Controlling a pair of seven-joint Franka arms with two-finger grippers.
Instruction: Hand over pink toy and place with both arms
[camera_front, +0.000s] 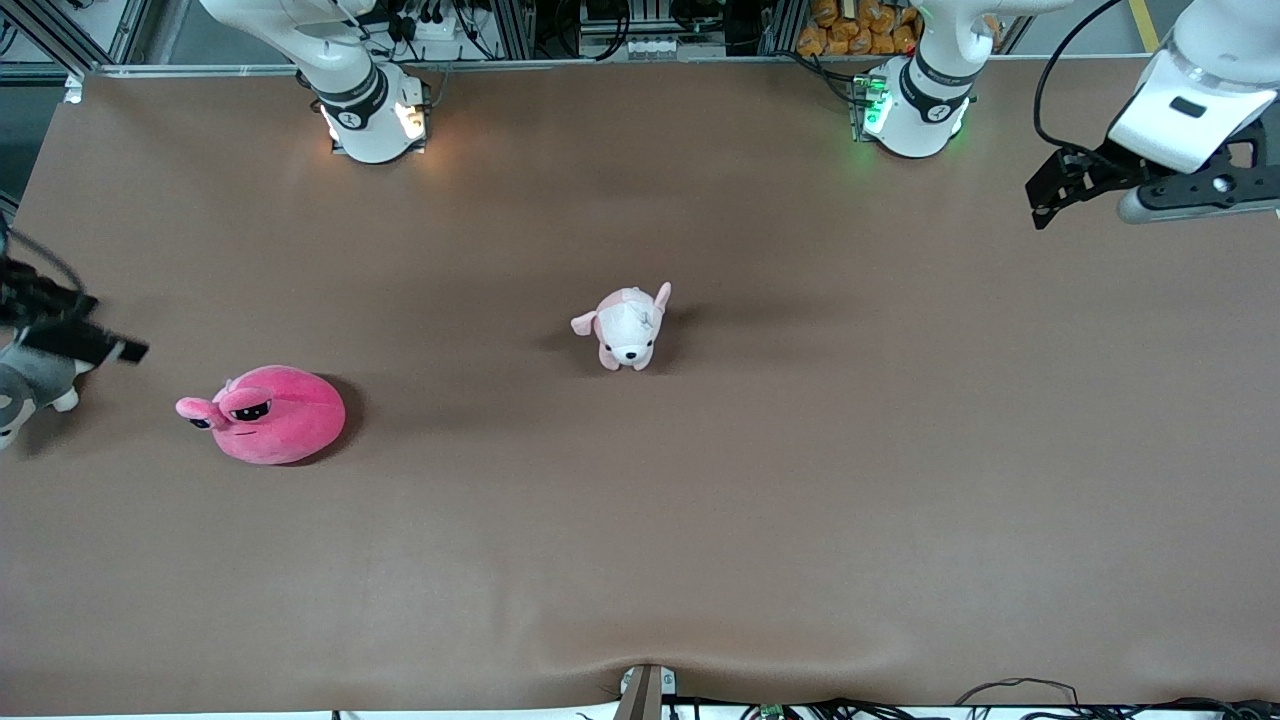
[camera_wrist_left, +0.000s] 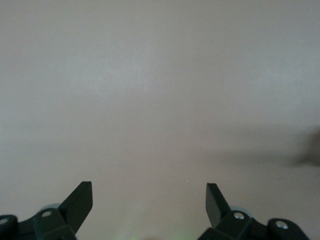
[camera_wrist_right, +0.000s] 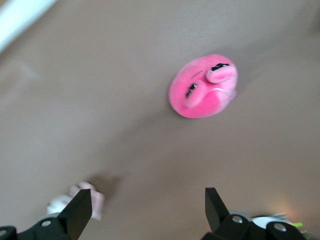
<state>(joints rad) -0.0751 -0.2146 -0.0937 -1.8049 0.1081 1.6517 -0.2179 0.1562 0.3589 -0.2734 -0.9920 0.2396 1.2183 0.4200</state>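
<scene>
The pink toy (camera_front: 275, 415), a hot-pink round plush with two bulging black eyes, lies on the brown table toward the right arm's end. It also shows in the right wrist view (camera_wrist_right: 202, 87). My right gripper (camera_front: 95, 343) hangs at the table's edge, beside the toy and apart from it. In its wrist view the right gripper (camera_wrist_right: 148, 192) is open and empty. My left gripper (camera_front: 1045, 200) is up over the left arm's end of the table, far from the toy. In its wrist view the left gripper (camera_wrist_left: 148, 186) is open and empty over bare table.
A small pale pink-and-white dog plush (camera_front: 628, 327) stands mid-table; it shows by a finger in the right wrist view (camera_wrist_right: 98, 202). A grey-and-white plush (camera_front: 25, 390) lies under my right gripper at the table edge. The arm bases (camera_front: 375, 115) stand along the farthest edge.
</scene>
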